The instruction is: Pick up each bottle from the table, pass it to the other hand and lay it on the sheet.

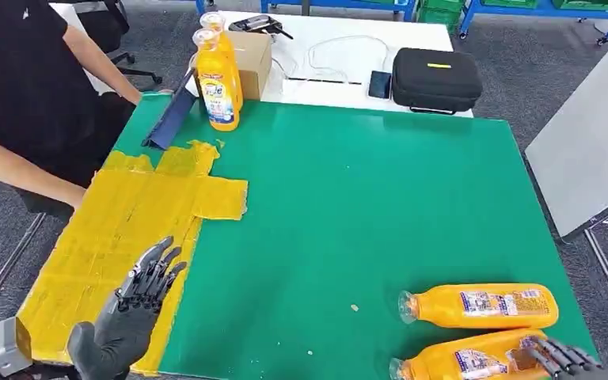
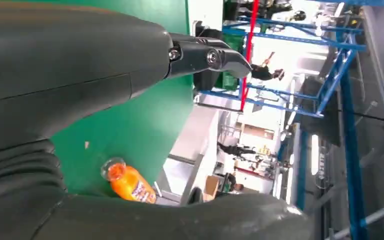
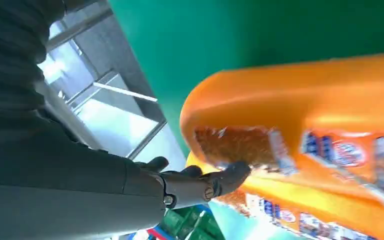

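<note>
Two orange juice bottles lie on their sides at the green table's [image 1: 348,206] front right, the far lying bottle [image 1: 483,306] just beyond the near lying bottle [image 1: 459,364]. My right hand [image 1: 566,360] reaches over the near one's base end, and its fingers [image 3: 220,180] touch that bottle [image 3: 320,105] without closing round it. Two more bottles [image 1: 218,87] stand upright at the back left. The yellow sheet [image 1: 127,222] covers the left side. Above its front part hovers my left hand [image 1: 131,317], open and holding nothing, with one lying bottle [image 2: 127,182] visible beyond it.
A person in black [image 1: 24,87] sits at the left edge, forearm near the sheet. A blue stand [image 1: 170,119] leans beside the upright bottles. Behind are a cardboard box [image 1: 253,59], a phone [image 1: 379,83] and a black case [image 1: 435,79]. A grey table [image 1: 594,150] stands right.
</note>
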Motion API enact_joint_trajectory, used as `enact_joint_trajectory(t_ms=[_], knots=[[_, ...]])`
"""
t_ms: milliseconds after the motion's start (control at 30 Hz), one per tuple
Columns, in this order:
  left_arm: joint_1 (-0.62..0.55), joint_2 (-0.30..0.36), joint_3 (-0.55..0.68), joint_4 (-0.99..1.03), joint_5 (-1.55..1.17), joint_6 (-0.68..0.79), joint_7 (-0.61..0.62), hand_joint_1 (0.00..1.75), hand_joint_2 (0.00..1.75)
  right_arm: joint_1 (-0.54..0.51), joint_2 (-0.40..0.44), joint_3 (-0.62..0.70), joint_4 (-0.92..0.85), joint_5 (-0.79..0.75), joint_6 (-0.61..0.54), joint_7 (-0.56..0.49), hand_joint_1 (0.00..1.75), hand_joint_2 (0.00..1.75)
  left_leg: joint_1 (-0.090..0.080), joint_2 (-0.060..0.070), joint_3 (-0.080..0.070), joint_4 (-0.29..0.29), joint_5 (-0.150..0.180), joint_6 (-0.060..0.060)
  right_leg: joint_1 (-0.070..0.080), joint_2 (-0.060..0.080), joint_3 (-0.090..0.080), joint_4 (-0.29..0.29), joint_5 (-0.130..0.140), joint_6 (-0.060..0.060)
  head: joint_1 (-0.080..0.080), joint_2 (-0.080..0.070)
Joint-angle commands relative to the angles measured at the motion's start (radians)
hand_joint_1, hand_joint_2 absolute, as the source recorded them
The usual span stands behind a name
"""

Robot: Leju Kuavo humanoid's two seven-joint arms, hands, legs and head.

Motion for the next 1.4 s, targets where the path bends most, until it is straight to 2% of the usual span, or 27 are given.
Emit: enact_joint_trajectory(t_ms=[33, 67, 267, 400, 533, 633, 800, 1000, 1133, 1267, 1400], knots=[[-0.015, 0.023, -0.003, 0.009, -0.017, -0.004, 0.002, 0.00, 0.00, -0.142, 0.270, -0.169, 0.070, 0.091, 0.085, -0.113, 0.00, 1.75, 0.004, 0.001, 0.001, -0.001, 0.000, -0.004, 0.005, -0.007, 0.005, -0.004, 0.000, -0.003, 0.001, 0.000], [-0.016, 0.025, -0.003, 0.007, -0.017, -0.005, 0.003, 0.00, 0.00, -0.153, 0.277, -0.177, 0.072, 0.095, 0.097, -0.122, 0.00, 1.75, 0.002, 0.001, 0.001, -0.001, 0.001, -0.003, 0.003, -0.005, 0.001, -0.003, 0.000, -0.002, 0.001, 0.000], [-0.018, 0.024, 0.003, 0.006, -0.017, -0.010, 0.008, 0.00, 0.00, -0.212, 0.307, -0.202, 0.089, 0.140, 0.142, -0.177, 0.00, 1.75, 0.002, 0.003, 0.001, -0.001, 0.000, -0.003, 0.003, -0.004, 0.006, -0.003, 0.000, -0.003, 0.001, 0.000], [-0.042, 0.013, -0.003, -0.010, -0.004, 0.000, 0.039, 0.00, 0.00, -0.247, 0.307, -0.175, 0.083, 0.152, 0.164, -0.166, 0.00, 1.75, 0.003, 0.004, 0.002, -0.001, 0.000, -0.003, 0.004, -0.003, 0.009, -0.003, 0.001, -0.003, 0.001, 0.000], [-0.031, 0.018, 0.001, -0.002, -0.008, 0.007, 0.040, 0.00, 0.00, -0.234, 0.311, -0.185, 0.087, 0.150, 0.168, -0.164, 0.00, 1.75, 0.002, 0.002, 0.001, -0.001, 0.001, -0.003, 0.003, -0.004, 0.008, -0.002, 0.000, -0.002, 0.001, 0.000], [-0.020, 0.027, 0.005, 0.022, -0.015, -0.025, 0.001, 0.00, 0.00, -0.225, 0.327, -0.188, 0.111, 0.165, 0.128, -0.200, 0.00, 1.75, 0.003, 0.002, 0.002, -0.001, 0.000, -0.003, 0.004, -0.005, 0.010, -0.003, 0.000, -0.003, 0.001, 0.000], [-0.041, 0.017, 0.005, 0.017, -0.014, -0.026, 0.025, 0.00, 0.00, -0.265, 0.334, -0.122, 0.124, 0.175, 0.125, -0.183, 0.00, 1.75, 0.002, 0.002, 0.002, -0.001, 0.001, -0.002, 0.003, -0.003, 0.008, -0.003, 0.001, -0.002, 0.001, 0.000], [-0.055, 0.016, 0.004, 0.043, -0.012, -0.038, 0.036, 0.00, 0.00, -0.245, 0.288, 0.015, 0.131, 0.129, 0.079, -0.123, 0.00, 1.75, 0.002, 0.003, 0.001, -0.001, 0.001, -0.002, 0.003, -0.002, 0.008, -0.003, 0.001, -0.002, 0.001, 0.000], [-0.081, 0.008, -0.007, 0.043, -0.008, -0.051, 0.050, 0.00, 0.00, -0.225, 0.182, 0.184, 0.110, 0.084, -0.012, -0.023, 0.00, 1.75, 0.002, 0.005, 0.002, -0.001, 0.000, -0.003, 0.003, -0.003, 0.009, -0.002, 0.001, -0.003, 0.001, 0.000], [-0.092, 0.002, -0.009, 0.050, -0.008, -0.050, 0.067, 0.00, 0.00, -0.260, 0.133, 0.288, 0.117, 0.035, -0.033, 0.050, 0.00, 1.75, 0.001, 0.004, 0.002, -0.001, 0.000, -0.002, 0.002, -0.002, 0.009, -0.002, 0.001, -0.002, 0.001, 0.000], [-0.079, 0.012, -0.006, 0.070, -0.009, -0.059, 0.044, 0.00, 0.00, -0.232, 0.114, 0.291, 0.140, 0.018, -0.076, 0.047, 0.00, 1.75, 0.002, 0.004, 0.002, -0.001, 0.000, -0.003, 0.003, -0.003, 0.010, -0.002, 0.000, -0.002, 0.001, 0.000]])
